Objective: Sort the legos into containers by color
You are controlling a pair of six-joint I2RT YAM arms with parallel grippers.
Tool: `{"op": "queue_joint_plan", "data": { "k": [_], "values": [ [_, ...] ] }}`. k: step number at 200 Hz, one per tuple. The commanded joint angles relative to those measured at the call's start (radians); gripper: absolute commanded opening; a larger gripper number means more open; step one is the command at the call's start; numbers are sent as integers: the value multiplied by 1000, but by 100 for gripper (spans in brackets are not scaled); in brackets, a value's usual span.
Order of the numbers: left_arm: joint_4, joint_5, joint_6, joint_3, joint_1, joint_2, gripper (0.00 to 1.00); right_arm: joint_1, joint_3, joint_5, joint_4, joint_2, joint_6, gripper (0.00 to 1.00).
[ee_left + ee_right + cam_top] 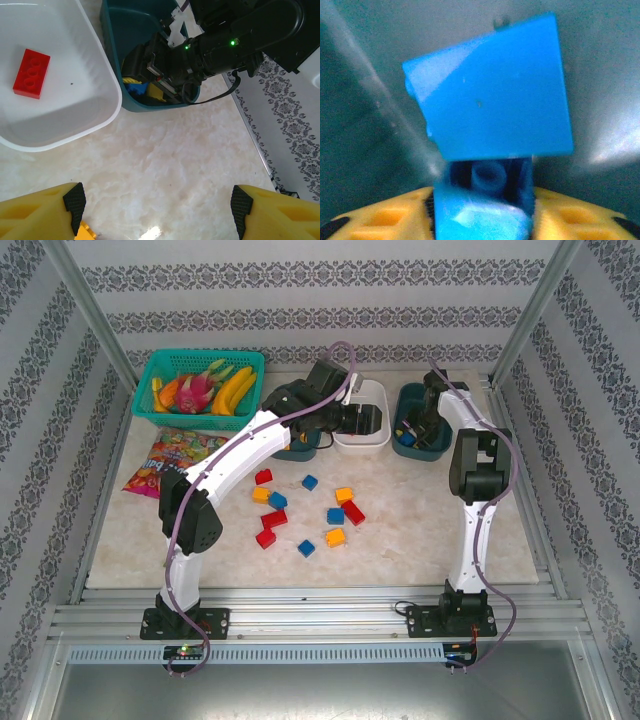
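Red (pixel 270 520), blue (pixel 310 482) and orange (pixel 344 495) legos lie scattered on the marble table's middle. At the back stand three containers: a dark teal tub (pixel 296 450) mostly hidden under my left arm, a white tub (pixel 374 392) and a dark teal tub (pixel 440 447). My left gripper (pixel 157 205) hangs open over bare table beside the white tub (pixel 102 70), which holds a red lego (pixel 31 73). My right gripper (pixel 482 222) is down inside the right teal tub (pixel 115 30), opening around a blue lego (pixel 482 200), with a larger blue face (pixel 495 95) just beyond it.
A bright teal mesh basket (pixel 147 405) of toy fruit stands at the back left, with a colourful snack bag (pixel 172 455) in front of it. Blue legos (pixel 137 89) lie in the right tub. An orange lego (pixel 85 231) sits by my left finger.
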Motion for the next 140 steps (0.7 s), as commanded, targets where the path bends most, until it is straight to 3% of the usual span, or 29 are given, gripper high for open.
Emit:
{"op": "queue_joint_plan", "data": {
  "k": [1, 39, 88, 140],
  "values": [
    [-31, -19, 23, -11, -7, -27, 79, -6, 41, -2, -37, -6, -8, 60],
    [-41, -80, -14, -71, 1, -96, 79, -5, 58, 18, -40, -91, -8, 63],
    [-74, -171, -119, -221, 46, -239, 79, 30, 29, 98, -21, -321, -22, 62],
    [-99, -197, -194, -473, 143, -422, 78, 212, -314, 169, 208, -705, -97, 65]
  ]
}}
